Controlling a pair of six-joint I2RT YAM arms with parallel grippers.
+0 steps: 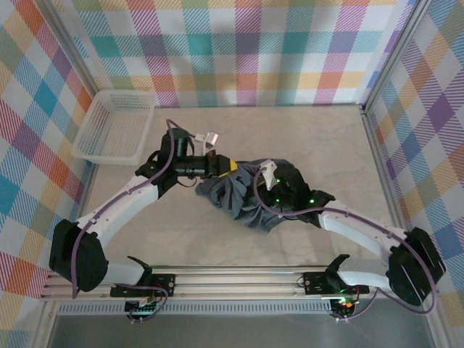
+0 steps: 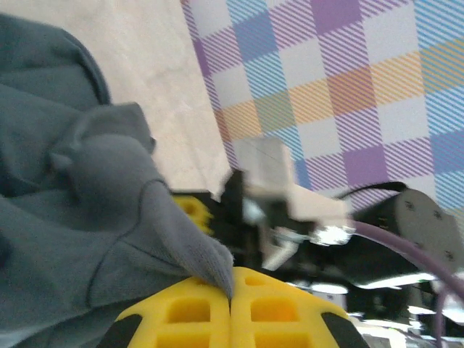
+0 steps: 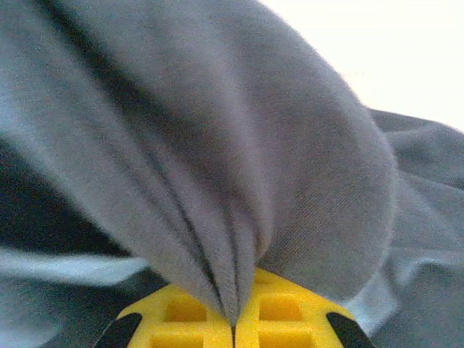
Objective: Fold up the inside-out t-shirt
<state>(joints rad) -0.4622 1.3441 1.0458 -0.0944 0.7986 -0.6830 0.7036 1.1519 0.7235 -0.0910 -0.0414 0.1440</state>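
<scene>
The inside-out t-shirt [image 1: 243, 204] lies bunched mid-tabletop [image 1: 326, 138], stretched nine to three o'clock. Left jaws pinch its ten-o'clock edge, and right jaws pinch a fold at its twelve o'clock, close together.

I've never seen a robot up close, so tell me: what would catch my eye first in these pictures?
A crumpled blue-grey t-shirt lies in the middle of the table, where the left arm and right arm meet over it, their yellow jaws pinched shut on folds of its cloth. A white mesh basket stands at the far left corner, and bright plaid walls ring the scene.
</scene>
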